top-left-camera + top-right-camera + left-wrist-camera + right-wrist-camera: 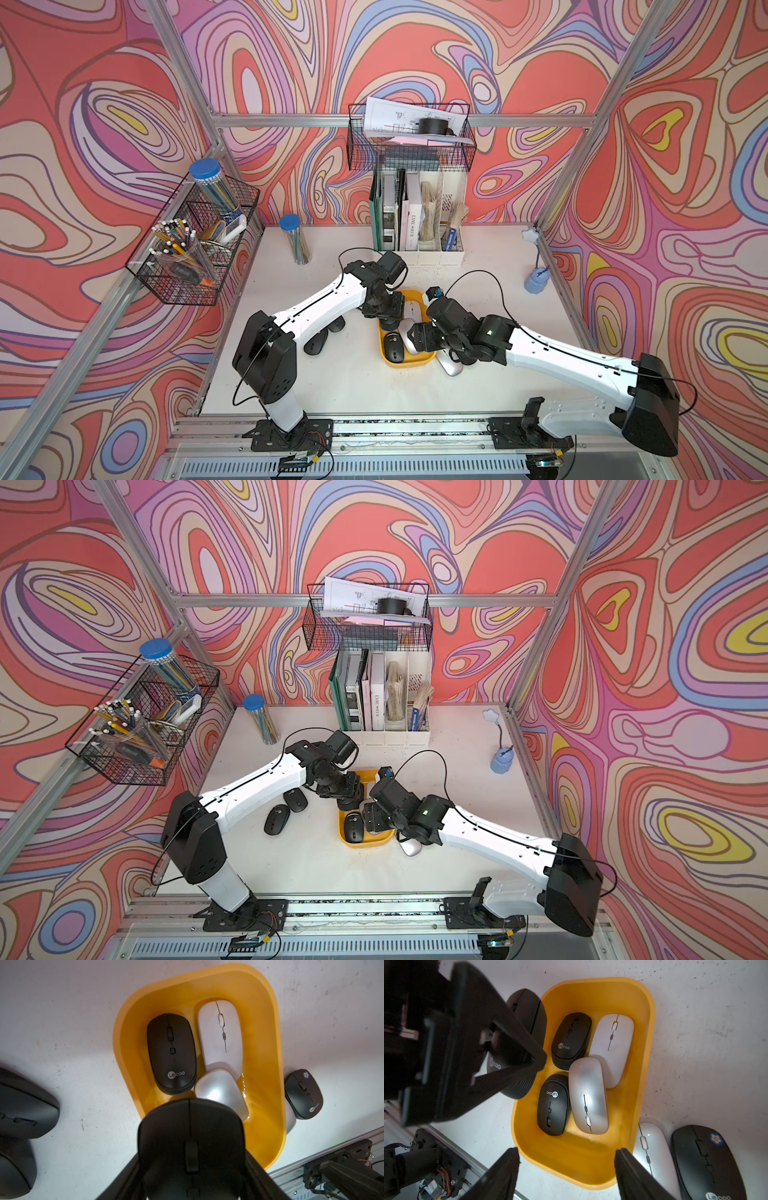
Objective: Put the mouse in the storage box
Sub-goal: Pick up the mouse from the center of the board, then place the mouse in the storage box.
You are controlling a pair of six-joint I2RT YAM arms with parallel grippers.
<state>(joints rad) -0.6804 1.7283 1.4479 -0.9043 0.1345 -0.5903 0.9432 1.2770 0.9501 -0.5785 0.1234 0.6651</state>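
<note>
Mouse (190, 1136), black with a scroll wheel, sits clamped in the left gripper (192, 1176), its top face turned toward the wrist camera. Seen from the right wrist, this mouse carries a Lecoo mark and hangs at the long rim of the storage box (648, 1043), partly over the yellow wall; whether it touches the rim I cannot tell. Ahead of the left gripper, inside the box, lie a black Lecoo mouse (171, 1053) and a white mouse (221, 1034) side by side, with a silver mouse (222, 1093) overlapping the white one's end. A second black mouse (553, 1105) lies in the box just beside the silver one. The right gripper (566, 1151) hovers over the end of the box nearest its own wrist, jaws spread wide and nothing between them. Just past one of its fingers (637, 1178), outside the box wall, a second silver mouse (652, 1157) and a flower-stickered black mouse (706, 1163) lie on the white table (716, 1043). In a top view, two more black mice (277, 818) lie on the table beside the left forearm
</note>
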